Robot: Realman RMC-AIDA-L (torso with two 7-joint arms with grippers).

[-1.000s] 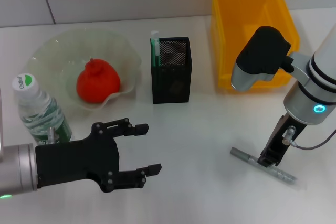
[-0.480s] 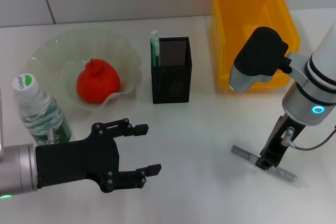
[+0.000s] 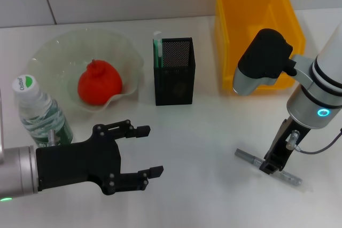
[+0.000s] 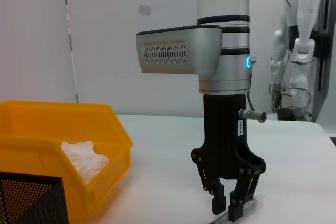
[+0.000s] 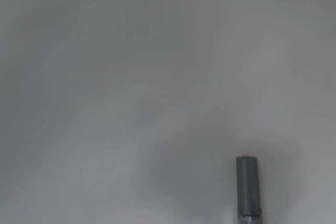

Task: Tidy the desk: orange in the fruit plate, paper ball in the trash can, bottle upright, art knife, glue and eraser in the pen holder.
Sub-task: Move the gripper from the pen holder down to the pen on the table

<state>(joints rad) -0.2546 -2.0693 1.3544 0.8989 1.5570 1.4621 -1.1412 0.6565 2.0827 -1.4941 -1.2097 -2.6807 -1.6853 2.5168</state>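
Grey art knife (image 3: 269, 167) on table under right tool (image 3: 270, 165), left tool (image 3: 143, 151) open and empty, one orange (image 3: 99, 83), one bottle (image 3: 38, 111)

Even, bright overhead light falls on the white table (image 3: 214, 132), with only faint, soft shadows under objects. The right wrist view is hazy, the grey cylindrical art knife (image 5: 247, 184) soft-edged

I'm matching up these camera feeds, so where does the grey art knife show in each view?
Head view: art knife on the table, lower right, under the right tool.
Left wrist view: bottom edge, beneath that tool.
Right wrist view: one end only.
Shared landmark: the right tool, not seen in the right wrist view.
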